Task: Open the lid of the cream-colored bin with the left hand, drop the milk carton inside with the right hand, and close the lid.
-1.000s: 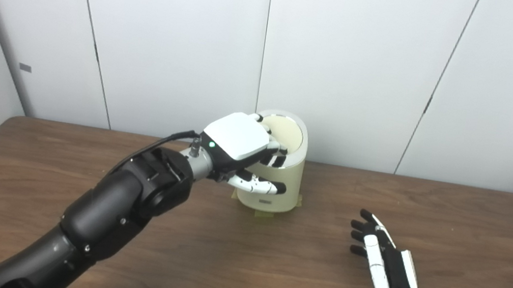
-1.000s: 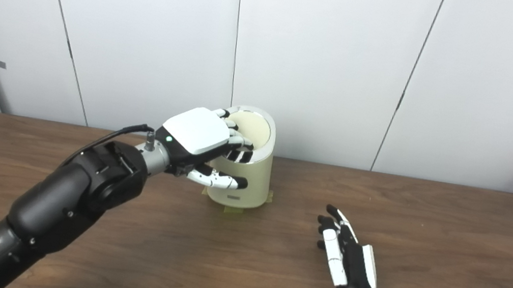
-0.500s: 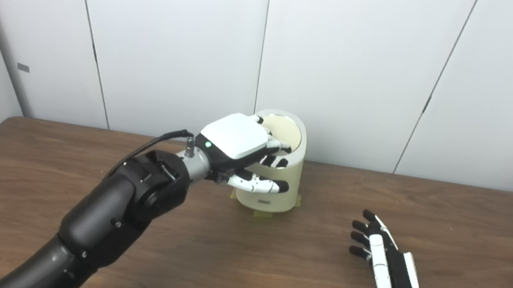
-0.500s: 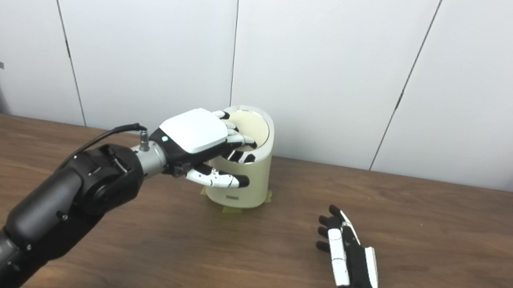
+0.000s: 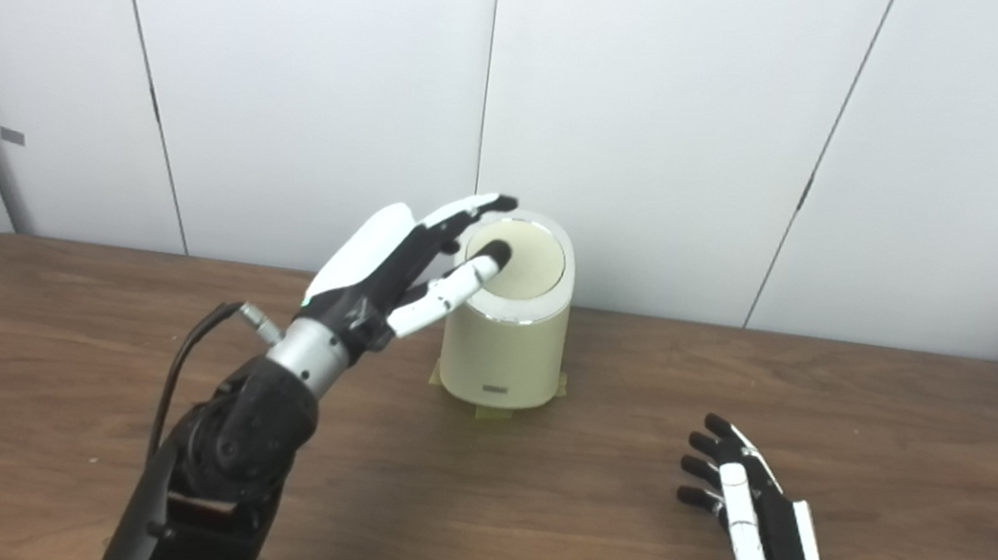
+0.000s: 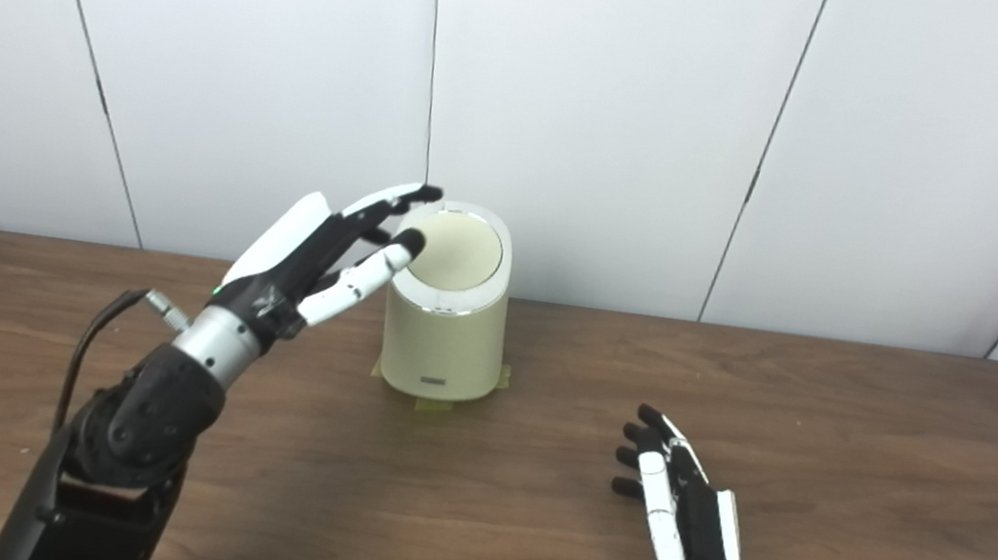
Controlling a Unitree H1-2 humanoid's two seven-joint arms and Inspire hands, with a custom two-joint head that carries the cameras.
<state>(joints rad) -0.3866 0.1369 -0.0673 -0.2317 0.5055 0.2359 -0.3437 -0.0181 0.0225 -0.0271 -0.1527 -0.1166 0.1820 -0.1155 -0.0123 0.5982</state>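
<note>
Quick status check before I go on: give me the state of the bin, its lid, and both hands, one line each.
cream-colored bin: upright on the table, standing on a bit of tape.
lid: down, closed flat in the silver ring.
left hand: open, raised beside the bin's top, fingers spread, holding nothing.
right hand: open, empty, low over the table.
milk carton: not in view.

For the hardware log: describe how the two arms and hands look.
Left hand: white back shell, black palm, white fingers with black tips, a green light, silver wrist, glossy black arm with a black cable. Right hand: same black-and-white build, silver wrist just visible.
</note>
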